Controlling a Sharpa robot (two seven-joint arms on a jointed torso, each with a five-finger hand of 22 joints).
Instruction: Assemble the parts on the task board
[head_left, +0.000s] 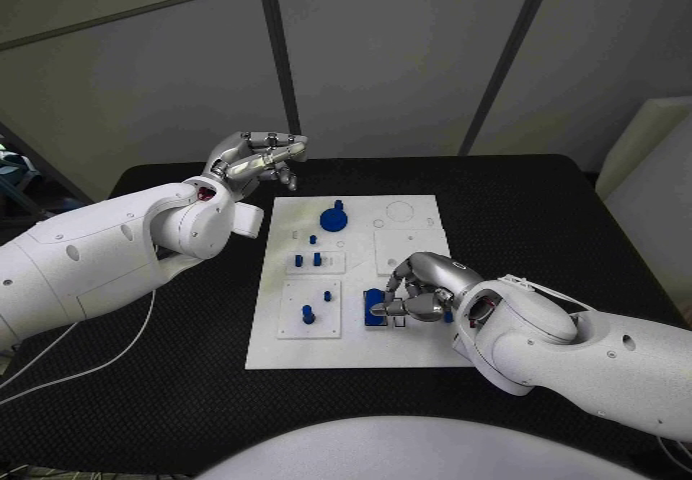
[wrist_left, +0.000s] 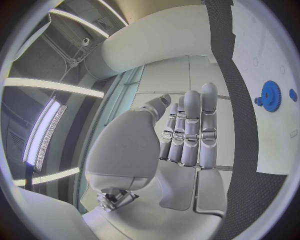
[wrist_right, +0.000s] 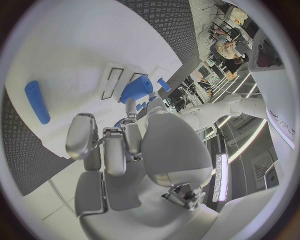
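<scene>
Parts: a blue block (head_left: 376, 305) stands at the near edge of the white task board (head_left: 411, 352), beside the fingers of my right hand (head_left: 423, 289). Blue pegs (head_left: 309, 259) stand upright mid-board; a blue gear (head_left: 335, 217) sits farther back. My left hand (head_left: 254, 158) hovers over the black counter (head_left: 173, 390) beside the board's far corner, fingers curled together, holding nothing.

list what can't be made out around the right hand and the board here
- Head view: the right hand covers the blue part beneath it, so any grip is unclear.
- Right wrist view: its fingers hide part of the board.
- Head view: small holes at the task board's far end are too small to read.
</scene>
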